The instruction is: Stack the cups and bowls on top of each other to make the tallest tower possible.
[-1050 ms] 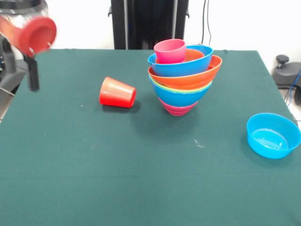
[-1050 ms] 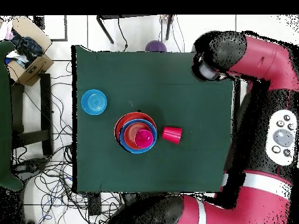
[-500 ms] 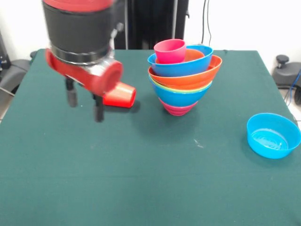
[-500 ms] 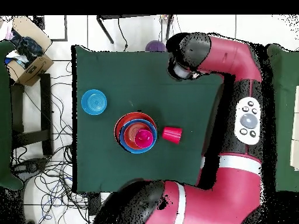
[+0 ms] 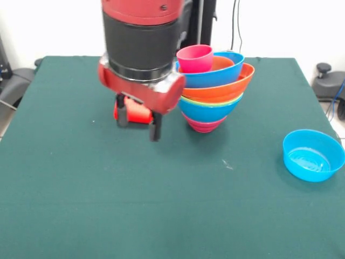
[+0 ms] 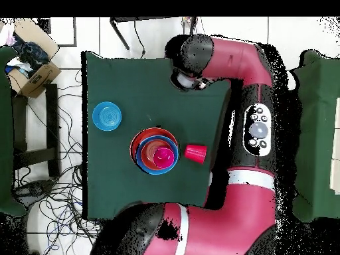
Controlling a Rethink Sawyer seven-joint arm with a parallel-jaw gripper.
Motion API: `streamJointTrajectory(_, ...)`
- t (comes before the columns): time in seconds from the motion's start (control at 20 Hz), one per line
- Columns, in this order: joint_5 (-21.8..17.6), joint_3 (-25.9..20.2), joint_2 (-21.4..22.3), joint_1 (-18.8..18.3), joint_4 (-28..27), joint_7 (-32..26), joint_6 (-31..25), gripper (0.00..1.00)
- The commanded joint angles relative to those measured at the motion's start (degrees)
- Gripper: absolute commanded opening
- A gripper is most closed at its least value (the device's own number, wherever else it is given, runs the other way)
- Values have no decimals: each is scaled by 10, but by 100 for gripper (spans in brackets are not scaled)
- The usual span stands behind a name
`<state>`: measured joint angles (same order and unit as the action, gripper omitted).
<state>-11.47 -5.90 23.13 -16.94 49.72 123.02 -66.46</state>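
From the front camera I have the green-covered counter (image 5: 81, 205) in full, and I read it from left to right. The left part carries nothing but cloth. Next comes the arm (image 5: 141, 48), dropping in from above, its black and red wrist filling the upper middle-left. Below it the gripper (image 5: 138, 121) hangs with its two dark fingers (image 5: 154, 127) apart, one on either side of the red cup (image 5: 137, 111), which lies tipped on its side. The fingers do not touch the cup but hang in front of it; they are held well above the cloth.

Just to the right of the cup stands the tower (image 5: 211, 89): a small magenta bowl at the bottom, then a blue bowl, a thin green rim, a wide orange bowl that sits tilted, another blue bowl, and the pink cup (image 5: 194, 58) upright on top, with an orange rim showing behind it. The arm's wrist overlaps the left edge of the pile from this angle.

Far right, well apart from the pile and near the counter's edge, the light blue bowl (image 5: 313, 155) sits upright and alone.

From above, the light blue bowl (image 6: 107, 115) lies left, the tower (image 6: 155, 150) sits near the middle, and the red cup (image 6: 196, 153) lies just beside it on the right. The arm (image 6: 229, 56) sweeps over the counter's right and upper part.
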Motion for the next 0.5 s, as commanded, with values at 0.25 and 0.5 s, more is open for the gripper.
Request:
streamJointTrajectory(0.25, -4, -40, 8, 40, -32, -54, -83, 100)
streamJointTrajectory(0.5, -1, -40, -6, 54, -39, -36, -72, 100)
